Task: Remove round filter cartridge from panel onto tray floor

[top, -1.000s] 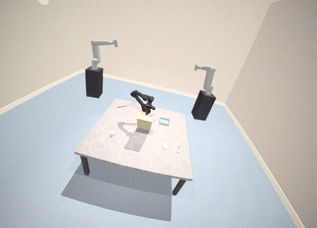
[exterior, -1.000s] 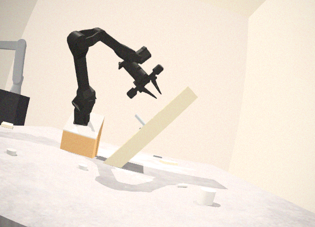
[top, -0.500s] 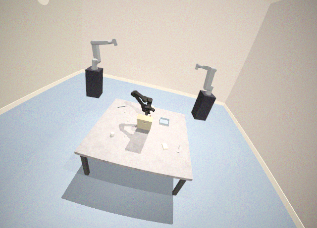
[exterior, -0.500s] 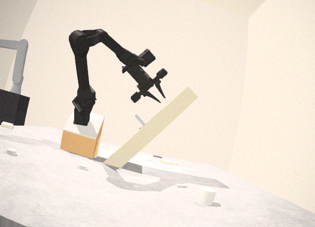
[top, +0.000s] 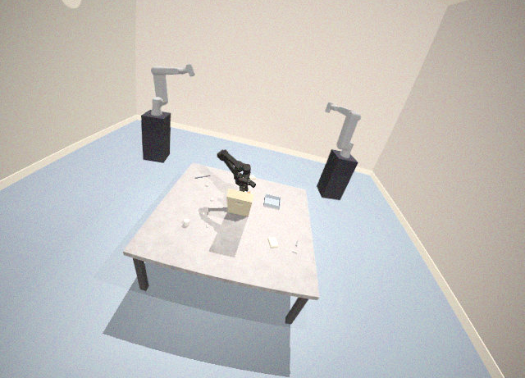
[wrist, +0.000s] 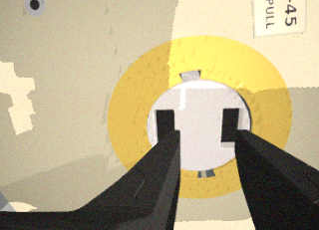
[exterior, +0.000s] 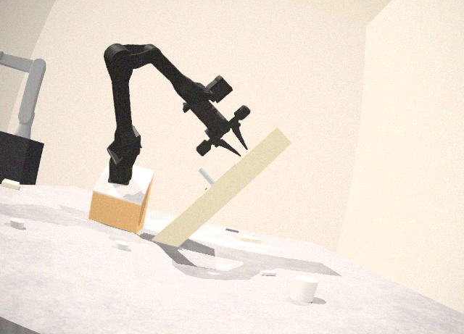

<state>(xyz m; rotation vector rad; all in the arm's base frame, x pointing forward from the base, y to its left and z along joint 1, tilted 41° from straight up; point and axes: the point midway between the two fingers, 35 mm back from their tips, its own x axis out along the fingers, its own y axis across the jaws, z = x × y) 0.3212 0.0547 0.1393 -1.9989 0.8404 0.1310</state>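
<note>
The cartridge [wrist: 197, 152] is a round white face in a yellow ring [wrist: 122, 117] on the tilted beige panel [top: 239, 206] [exterior: 221, 192] [wrist: 60, 56]. Its two dark slots stand side by side in the wrist view: left slot [wrist: 164, 121], right slot [wrist: 229, 121]. My gripper [exterior: 243, 152] [wrist: 207, 140] is partly open and holds nothing. Its fingertips overlap the slots' lower ends in the wrist view; the exterior view shows them just off the panel face. The top view hides the tips behind the panel. The shallow grey-blue tray [top: 271, 206] [exterior: 206, 175] is beside the panel.
A label [wrist: 279, 13] and a screw [wrist: 34, 4] are on the panel face. A white cylinder [top: 185, 223] [exterior: 304, 289] and a pale block [top: 272, 242] lie on the table [top: 169, 247]. An orange-sided base [exterior: 116, 211] is under the arm.
</note>
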